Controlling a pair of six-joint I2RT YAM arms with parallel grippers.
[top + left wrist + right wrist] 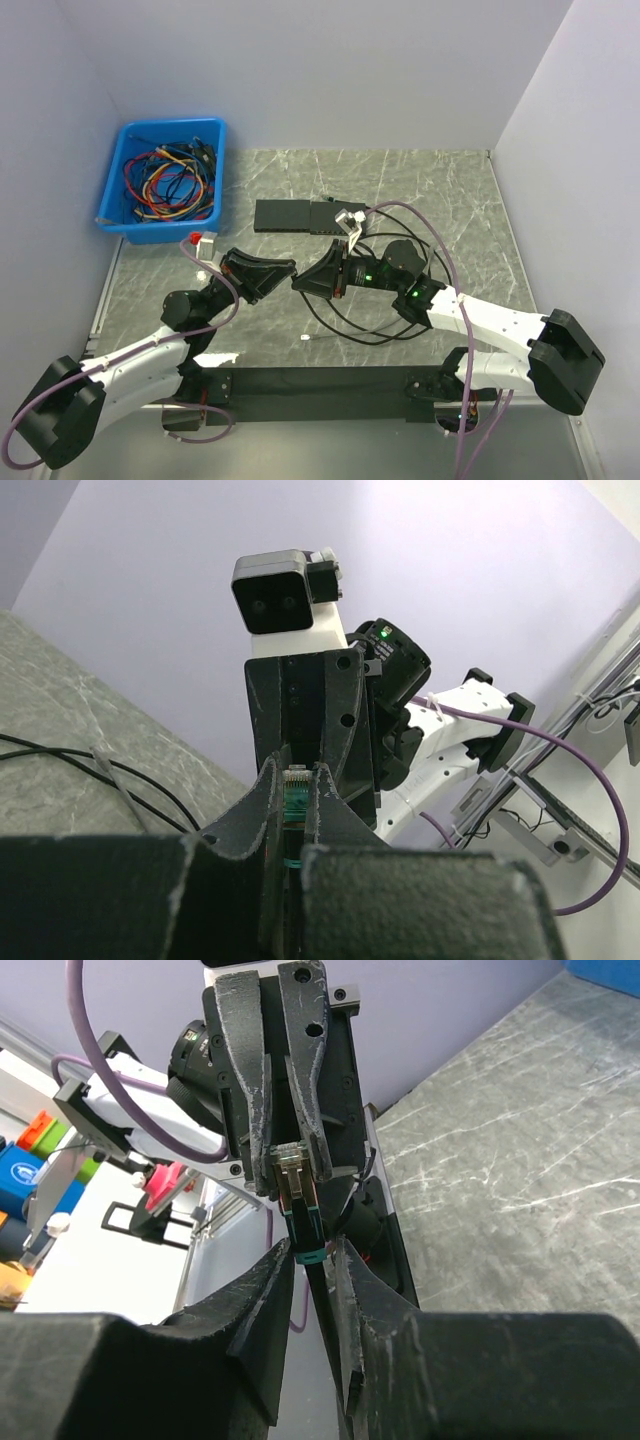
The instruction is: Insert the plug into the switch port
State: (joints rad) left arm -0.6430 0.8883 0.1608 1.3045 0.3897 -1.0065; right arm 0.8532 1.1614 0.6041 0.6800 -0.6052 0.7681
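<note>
Plug [297, 792] clamped by left gripper [297, 778], held off the table [450, 200], apart from switch [300, 215] | top view: both grippers meet tip to tip, plug hidden between them | right wrist view alone shows right gripper [312, 1255] straddling cable [320, 1310] just behind plug; whether it pinches, cannot tell

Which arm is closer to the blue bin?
Left. The left arm lies just in front of the bin; the right arm is across the table on the far right.

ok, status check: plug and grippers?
Left gripper shut on plug, mid-air. Right gripper straddling its cable, grip unclear. Switch lies beyond, plug not inserted. No obstruction seen between.
</note>
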